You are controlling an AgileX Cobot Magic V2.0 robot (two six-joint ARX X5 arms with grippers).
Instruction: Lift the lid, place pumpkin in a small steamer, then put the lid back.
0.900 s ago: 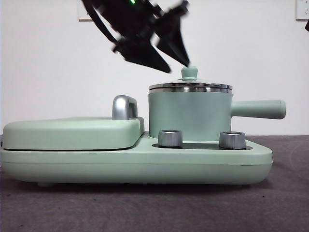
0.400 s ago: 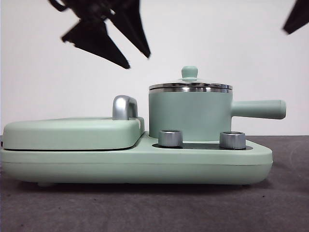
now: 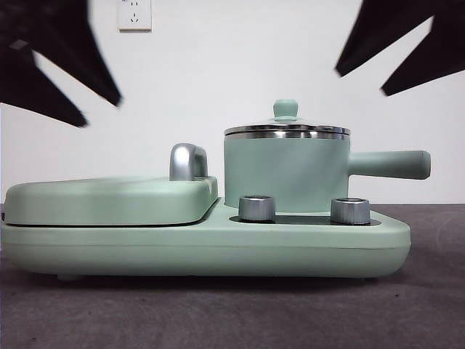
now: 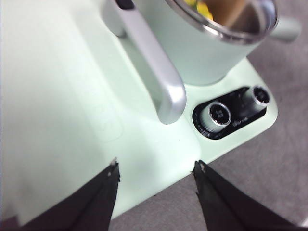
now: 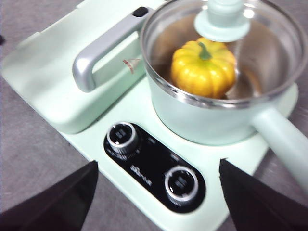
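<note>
Cooker base [image 3: 218, 251]: mint-green unit on the dark table, flat griddle cover [image 3: 109, 200] on one half with its chrome handle [image 3: 187, 161], control panel with two chrome dials [image 5: 151, 166] on the other.
Small steamer [image 3: 285, 174]: sits on the base behind the dials, long side handle [image 3: 389, 164] sticking out away from the griddle side.
Lid [image 3: 286, 129]: seated flat on the steamer rim, mint knob [image 3: 285, 109] up; through the glass in the right wrist view it reads closed [image 5: 224, 53].
Pumpkin [image 5: 203, 67]: inside the steamer, under the lid, stem up.
Left gripper [image 4: 155, 169]: jaws spread wide, nothing between them, over the griddle side of the base, well apart from the lid.
Right gripper [image 5: 159, 169]: jaws also spread wide and empty, above the dial panel, near the steamer but not touching.
Change: a second ago one gripper hung just beside the lid knob; it has since moved off to the side, and the other arm has come into the top corner of the front view. Lid hasn't shifted.
Meaning: looks like all three steps are done. Both arms clear, nothing held.
</note>
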